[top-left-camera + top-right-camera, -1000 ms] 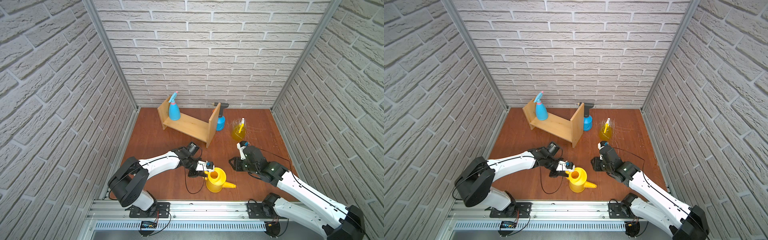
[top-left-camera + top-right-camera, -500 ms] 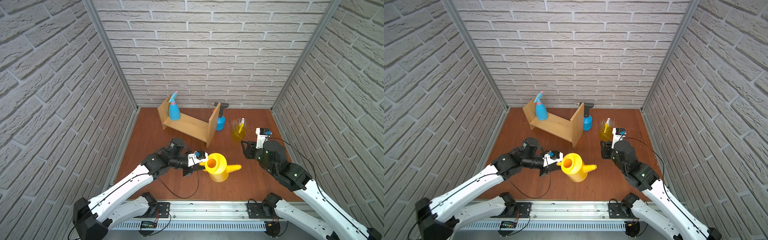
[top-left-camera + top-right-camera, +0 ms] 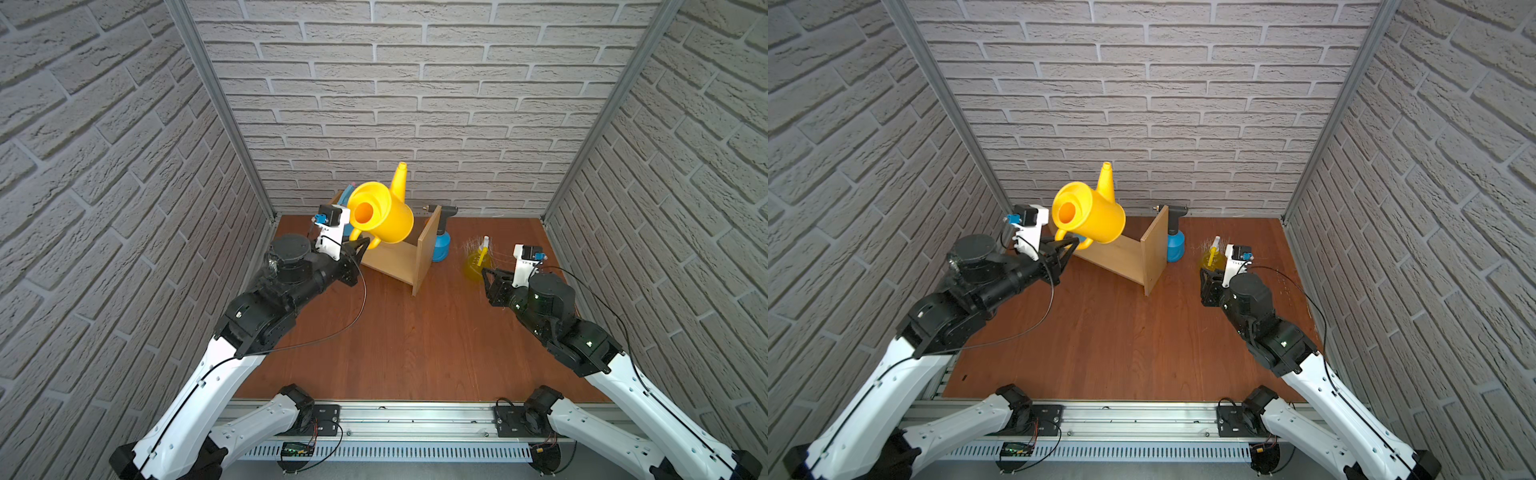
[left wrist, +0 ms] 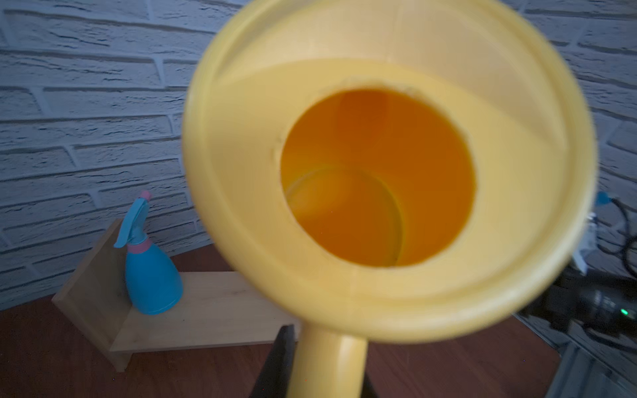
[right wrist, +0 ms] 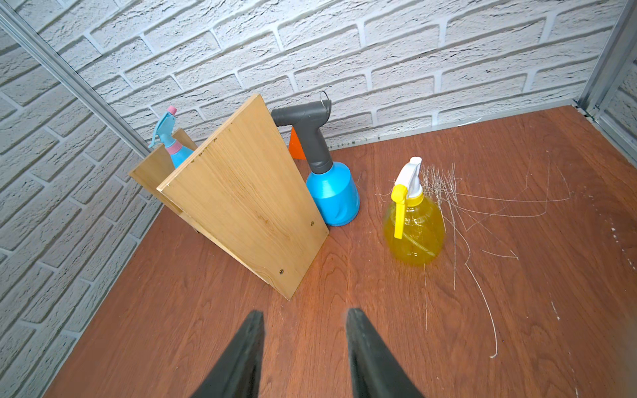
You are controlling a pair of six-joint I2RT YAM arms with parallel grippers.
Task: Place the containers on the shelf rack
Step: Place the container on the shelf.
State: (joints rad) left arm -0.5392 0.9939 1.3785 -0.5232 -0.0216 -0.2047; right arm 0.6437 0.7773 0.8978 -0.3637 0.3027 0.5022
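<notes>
While my left gripper [image 3: 360,246] is clamped tight on the looped handle of the watering can [image 3: 386,216], the can hangs tipped in the air over the shelf rack [image 3: 424,249], with its mouth toward me and its spout pointing up. At the rack's left end, the light-blue spray bottle [image 4: 151,275] stands upright on the board, just beside the panel. The can looks like hollow plastic, light, stiff and smooth. I judge the handle the only sure hold, though the body may swing from it. Just outside the rack's right panel stands the blue pump sprayer [image 5: 332,196], probably best taken by its grey neck. Further right of the rack, on the tabletop [image 5: 499,282], the translucent yellow spray bottle [image 5: 413,227] has a round, slick belly, so its narrow neck suits me better. My right gripper [image 5: 305,313] is partly open and empty, near that bottle.
</notes>
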